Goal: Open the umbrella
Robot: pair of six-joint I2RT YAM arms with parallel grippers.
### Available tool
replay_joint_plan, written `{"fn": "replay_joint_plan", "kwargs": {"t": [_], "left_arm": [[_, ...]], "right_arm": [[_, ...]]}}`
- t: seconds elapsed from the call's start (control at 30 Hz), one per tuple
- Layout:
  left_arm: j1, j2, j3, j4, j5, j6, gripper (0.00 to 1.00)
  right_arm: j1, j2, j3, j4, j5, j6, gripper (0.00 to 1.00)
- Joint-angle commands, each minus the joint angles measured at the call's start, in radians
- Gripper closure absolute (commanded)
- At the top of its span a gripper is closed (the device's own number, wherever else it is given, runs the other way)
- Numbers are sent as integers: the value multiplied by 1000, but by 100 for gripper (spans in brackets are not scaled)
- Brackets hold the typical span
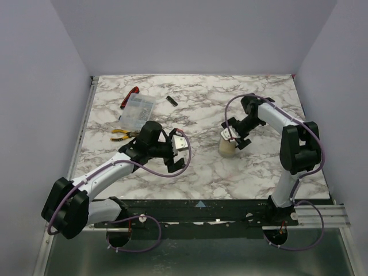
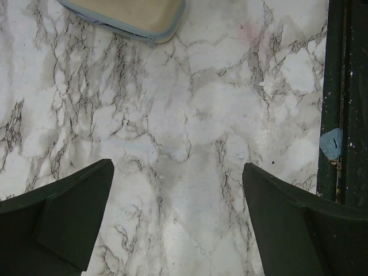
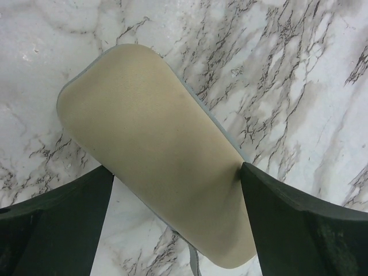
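The umbrella (image 1: 227, 148) is folded shut, a short cream bundle with a pale blue-grey edge, lying on the marble table right of centre. My right gripper (image 1: 234, 138) is open just above it. In the right wrist view the umbrella (image 3: 155, 144) lies slantwise between the jaws of the right gripper (image 3: 175, 167); the right finger (image 3: 287, 224) touches its edge and the left finger is at the opposite edge. My left gripper (image 1: 179, 150) is open and empty over bare marble to the umbrella's left. In the left wrist view the left gripper (image 2: 177, 167) is open, with the umbrella's end (image 2: 129, 14) at the top edge.
A clear plastic box (image 1: 138, 110), a red-handled tool (image 1: 131, 96), yellow pliers (image 1: 121, 134) and a small black stick (image 1: 171, 101) lie at the back left. The table's black front rail (image 2: 345, 115) runs along the right of the left wrist view.
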Motion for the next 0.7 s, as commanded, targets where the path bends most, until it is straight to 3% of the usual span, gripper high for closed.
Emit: {"fn": "replay_joint_plan", "kwargs": {"t": [0.0, 0.1, 0.3, 0.47, 0.67], "left_arm": [[-33, 50, 46, -2, 7, 35, 9], [-68, 67, 25, 88, 20, -13, 24], [-182, 131, -89, 435, -30, -101, 45], [-234, 264, -69, 570, -63, -156, 54], [-240, 401, -13, 623, -45, -158, 55]], "right_arm": [[-6, 29, -46, -28, 4, -418, 15], [-6, -38, -167, 71, -40, -412, 24], [-7, -156, -360, 220, -115, -369, 33], [-7, -245, -483, 239, -149, -369, 34], [-6, -324, -580, 250, -160, -338, 35]]}}
